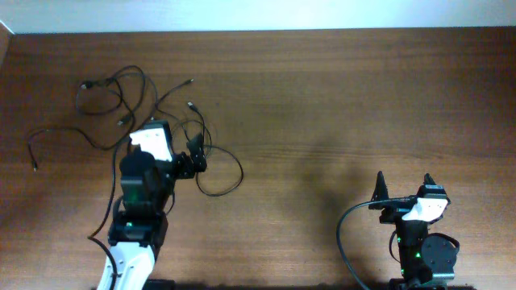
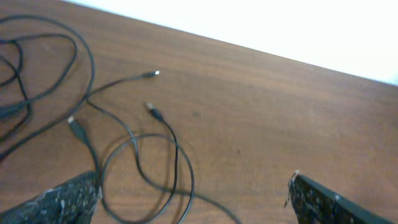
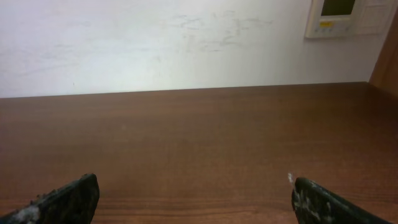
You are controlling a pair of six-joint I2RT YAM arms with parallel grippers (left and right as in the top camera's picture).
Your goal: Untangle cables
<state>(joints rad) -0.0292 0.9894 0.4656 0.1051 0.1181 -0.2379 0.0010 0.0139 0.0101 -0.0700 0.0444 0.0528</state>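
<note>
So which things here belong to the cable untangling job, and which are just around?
Job:
thin black cables
left gripper, open, right by them
right gripper, open, away from them

Just around:
wooden table
wall panel
thick arm cable

I stand in a plain indoor room, a lab or office by its look. My left arm (image 1: 141,197) and right arm (image 1: 423,254) are mounted at the near edge of a brown wood-grain table (image 1: 322,97). Loose cables (image 1: 121,97) lie toward its far-left corner. Past the far edge rises a blank, faintly scuffed white wall (image 3: 155,43). Above the far-right corner it bears a pale control panel (image 3: 339,15) with a small screen.
</note>
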